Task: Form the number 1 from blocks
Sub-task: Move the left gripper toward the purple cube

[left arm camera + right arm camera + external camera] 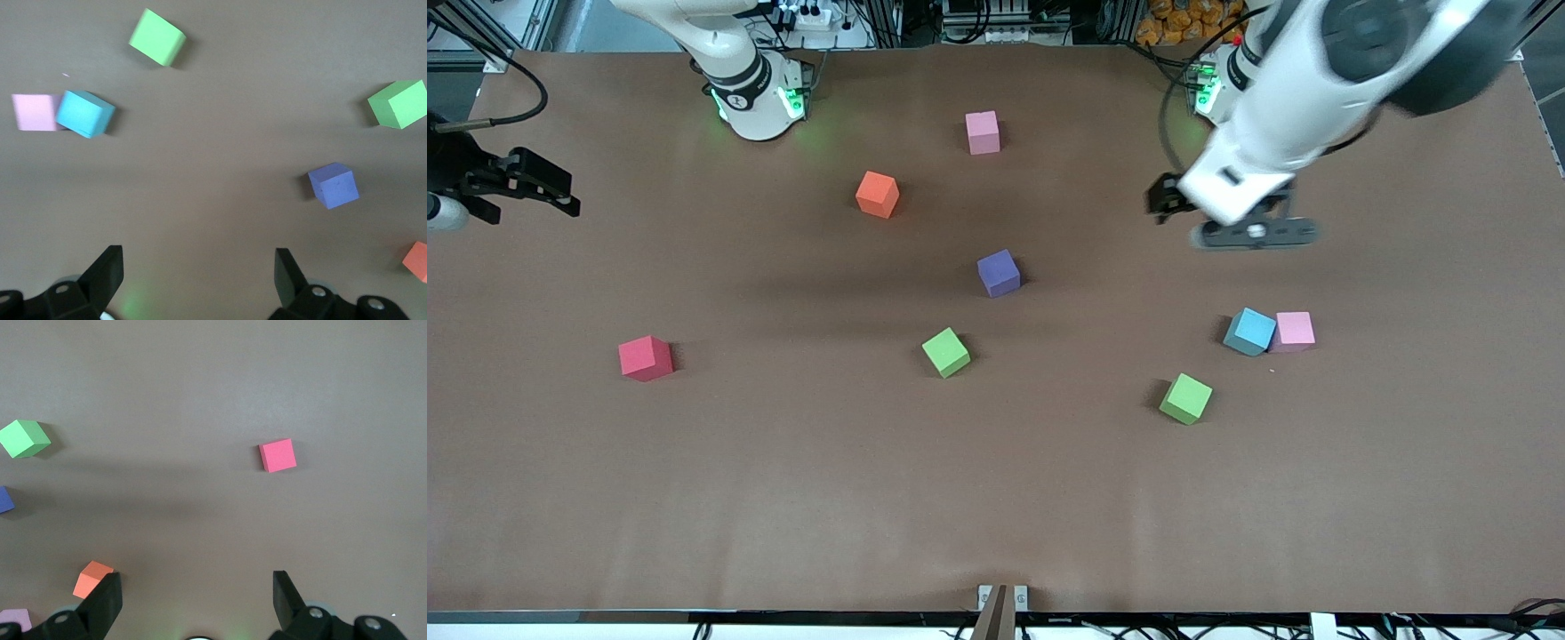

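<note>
Table [996, 498] holds 8 blocks, all loose, none lined up into a 1 yet; judged progress: nothing placed

Block positions:
- pink block [983, 132] nearest the robot bases, mid-table
- orange block [877, 194] just nearer the front camera than that
- purple block [998, 272] about table centre
- green block [945, 352] nearer the camera than the purple one
- red block [645, 358] alone toward the right arm's end
- light blue block [1249, 331] touching a second pink block [1294, 331], toward the left arm's end
- second green block [1185, 398] near that pair, nearer the camera

Left gripper [1254, 233] hangs over bare table near the blue and pink pair, fingers apart, holding nothing. Right gripper [534, 182] waits at the right arm's end, fingers apart, empty

Left to do: the whole arrangement, all moves still ahead
</note>
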You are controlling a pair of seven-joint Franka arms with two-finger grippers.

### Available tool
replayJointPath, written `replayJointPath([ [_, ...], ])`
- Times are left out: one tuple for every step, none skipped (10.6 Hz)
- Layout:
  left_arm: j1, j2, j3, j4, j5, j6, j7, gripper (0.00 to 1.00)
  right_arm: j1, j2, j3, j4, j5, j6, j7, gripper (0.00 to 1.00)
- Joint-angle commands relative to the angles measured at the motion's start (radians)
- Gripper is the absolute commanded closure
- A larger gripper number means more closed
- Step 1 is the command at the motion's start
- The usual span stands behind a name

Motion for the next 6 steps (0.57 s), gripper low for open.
replayJointPath([
  [-0.055, 0.070, -0.021, -0.060, -0.024, 0.136, -0.132, 0.00, -0.009, -0.016, 0.006, -0.015, 0.013, -0.001, -0.008, 0.00],
  [-0.097, 0.124, -0.021, -0.062, -0.020, 0.214, -0.219, 0.00, -0.009, -0.016, 0.006, -0.015, 0.013, -0.001, -0.008, 0.00],
  [-0.120, 0.171, -0.020, -0.060, -0.017, 0.273, -0.267, 0.00, -0.009, -0.016, 0.006, -0.015, 0.013, -0.001, -0.008, 0.00],
  [-0.147, 0.211, -0.017, -0.060, -0.020, 0.335, -0.313, 0.00, -0.008, -0.016, 0.006, -0.015, 0.013, -0.001, -0.008, 0.00],
  [-0.193, 0.256, -0.009, -0.059, -0.020, 0.398, -0.387, 0.00, -0.009, -0.016, 0.006, -0.015, 0.013, -0.001, -0.008, 0.00],
  [-0.238, 0.303, 0.001, -0.052, -0.017, 0.455, -0.476, 0.00, -0.009, -0.016, 0.006, -0.015, 0.013, -0.001, -0.008, 0.00],
])
